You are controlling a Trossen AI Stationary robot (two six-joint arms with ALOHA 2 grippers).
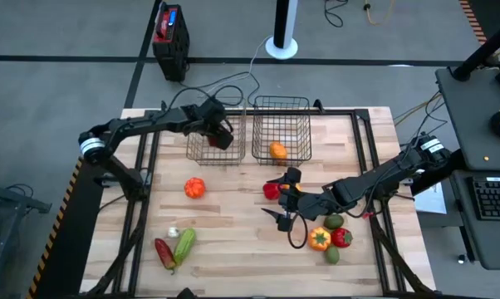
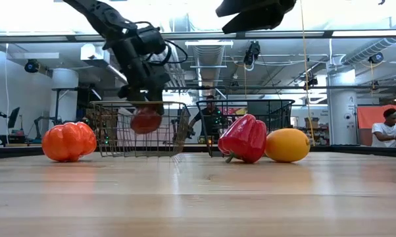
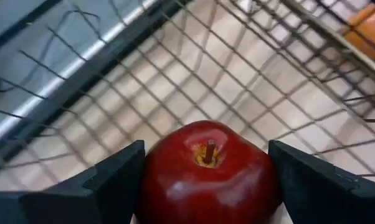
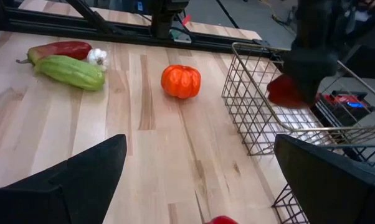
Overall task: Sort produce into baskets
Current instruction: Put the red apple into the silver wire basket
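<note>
1. High view, far left: we see a long red pepper (image 1: 162, 252), a long green vegetable (image 1: 184, 245) and a white garlic bulb (image 1: 174, 232) lying close together near the front of the wooden desk (image 1: 233, 241).
2. A ribbed orange-red fruit (image 1: 195, 188) sits alone on the boards, between that cluster and the left basket (image 1: 202, 152).
3. The left gripper (image 1: 221, 135) hangs over the left basket, clamped on a red apple (image 3: 208, 174). The left wrist view shows both fingers (image 3: 113, 180) pressed against the apple's sides, stem upward, with wire mesh below. In the low view the apple (image 2: 145, 120) hangs within the basket's walls, above its floor.
4. The right basket (image 1: 293, 104) stands just beside the left one and holds an orange fruit (image 1: 277, 150).
5. The right gripper (image 1: 285, 199) hovers high over mid-desk, fingers spread wide apart and empty, close to a red bell pepper (image 1: 272, 191).
6. Beside the right arm lie a green fruit (image 1: 334, 221), an orange pepper (image 1: 319, 239), a red pepper (image 1: 341, 237) and another green piece (image 1: 332, 255).
</note>
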